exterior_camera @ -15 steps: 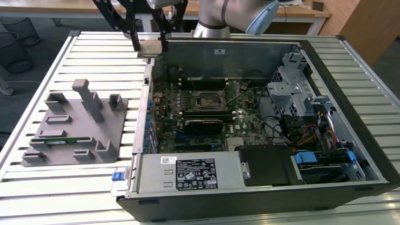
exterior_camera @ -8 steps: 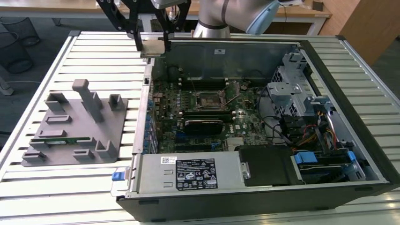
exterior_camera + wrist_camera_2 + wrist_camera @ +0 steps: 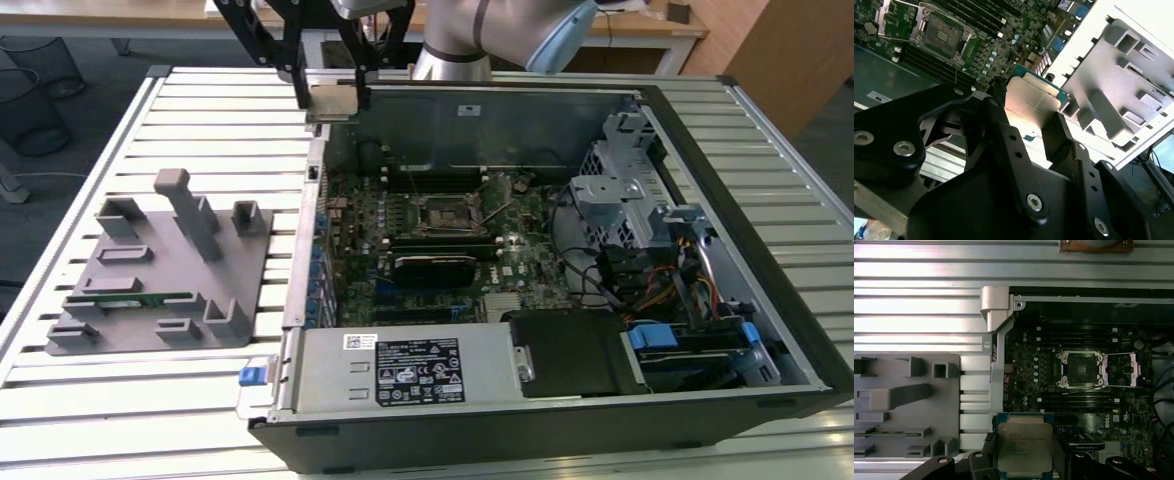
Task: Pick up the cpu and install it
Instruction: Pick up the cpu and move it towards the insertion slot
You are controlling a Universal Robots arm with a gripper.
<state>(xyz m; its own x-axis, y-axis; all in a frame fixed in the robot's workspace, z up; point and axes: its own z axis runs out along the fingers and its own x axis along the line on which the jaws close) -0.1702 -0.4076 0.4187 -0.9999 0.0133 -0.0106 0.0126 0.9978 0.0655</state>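
**Item 1, quantity one.** Small flat square cpu with a brushed silvery-grey metal top and a thin green rim (image 3: 1024, 447).
- It is clamped by two opposite edges between the jaws of the black metal gripper (image 3: 1029, 110).
- The jaws are clenched on it, and the chip's top faces the first wrist camera.
- It is held in the air over the far corner of the case, at the exterior view's left (image 3: 334, 100).

**Item 2, quantity one.** Black open computer case (image 3: 534, 435), lying on its side on the pale ribbed metal tabletop (image 3: 200, 120).

**Item 3, quantity one.** Black square motherboard socket with metal frame (image 3: 1079, 369).
- It sits mid-board with its frame swung open.
- It is well apart from the cpu.

**Item 4, quantity one.** Matte grey plastic fixture with raised blocks and slots (image 3: 160, 270), on the tabletop at the exterior view's left of the case.

**Item 5, quantity one.** Long thin green memory stick (image 3: 127, 298), lying in a slot near the fixture's near edge.
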